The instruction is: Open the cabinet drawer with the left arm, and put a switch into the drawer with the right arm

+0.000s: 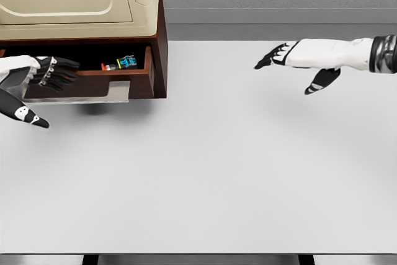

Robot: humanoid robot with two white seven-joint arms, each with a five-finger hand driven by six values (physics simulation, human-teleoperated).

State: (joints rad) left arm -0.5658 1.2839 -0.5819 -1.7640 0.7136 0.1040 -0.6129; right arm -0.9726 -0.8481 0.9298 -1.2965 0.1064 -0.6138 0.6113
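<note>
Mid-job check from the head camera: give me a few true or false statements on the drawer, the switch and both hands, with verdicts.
1. The cabinet drawer is pulled open. True.
2. The switch lies on the table. False: it lies inside the drawer.
3. The right hand holds the switch. False: its fingers are spread and hold nothing, out over the table.
4. The left hand is at the drawer front, left of the switch. True.
5. The right hand is touching the cabinet. False: it is well apart, to the right.
</note>
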